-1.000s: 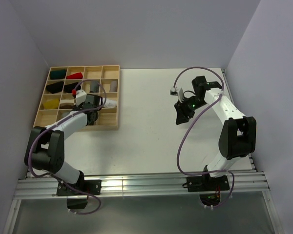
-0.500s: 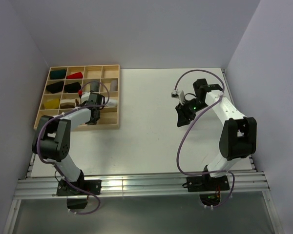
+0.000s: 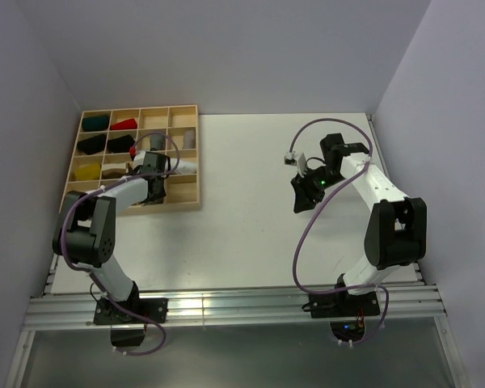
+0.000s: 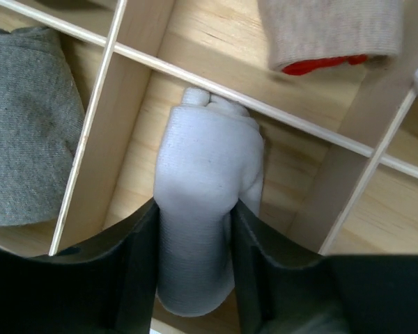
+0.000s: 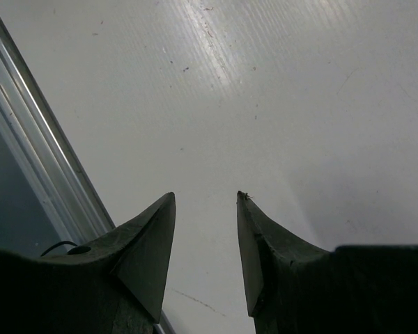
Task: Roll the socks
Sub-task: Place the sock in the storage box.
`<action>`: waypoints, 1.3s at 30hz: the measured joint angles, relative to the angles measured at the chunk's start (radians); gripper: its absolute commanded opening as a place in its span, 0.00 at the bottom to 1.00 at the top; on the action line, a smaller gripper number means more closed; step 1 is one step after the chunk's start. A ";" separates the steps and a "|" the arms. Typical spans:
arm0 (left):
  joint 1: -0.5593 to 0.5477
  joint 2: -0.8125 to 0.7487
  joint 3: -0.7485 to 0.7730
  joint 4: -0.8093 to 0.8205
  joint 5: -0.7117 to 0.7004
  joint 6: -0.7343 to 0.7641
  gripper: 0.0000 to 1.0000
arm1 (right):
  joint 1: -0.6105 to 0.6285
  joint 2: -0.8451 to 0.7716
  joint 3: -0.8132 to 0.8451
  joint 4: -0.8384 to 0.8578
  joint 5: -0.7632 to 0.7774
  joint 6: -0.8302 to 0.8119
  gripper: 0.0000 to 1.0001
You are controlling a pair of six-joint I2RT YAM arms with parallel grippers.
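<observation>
Finds left gripper (image 4: 194, 209) lowered into wooden tray (image 3: 199, 158) at the far left of the table (image 3: 242, 234). Records its jaws at a moderate gap, opening to let go of white sock (image 4: 205, 167), with the two dark fingers (image 4: 136, 278) one to each flank of the fabric. Places white sock, rolled into a compact bundle, on the floor of a single compartment, with its far end butted against a thin cross divider and its near end running down between the fingers. Notes grey sock (image 4: 28, 125) in the neighbouring compartment, to the left in the wrist view, parted from white sock by a thin slat and not touching it. Notes beige bundle (image 4: 331, 31) with a red edge in the compartment beyond the cross divider. Cannot tell from the overhead view exactly which compartment holds the grip, with the arm covering that part of the tray. Finds right gripper (image 5: 205, 195) hovering above the white table on the right side, well apart from the tray. Records its jaws parted at a middling gap, holding nothing and touching nothing. Notes metal rail (image 5: 28, 139) along the table edge at the left of the right wrist view.
</observation>
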 measured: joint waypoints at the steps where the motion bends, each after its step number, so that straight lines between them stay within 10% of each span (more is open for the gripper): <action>1: 0.002 -0.006 -0.006 0.004 0.001 0.002 0.51 | 0.000 0.000 0.000 0.000 0.000 0.000 0.48; 39: -0.013 -0.280 0.039 -0.025 0.144 0.026 0.67 | -0.002 -0.081 0.002 0.068 0.058 0.126 0.50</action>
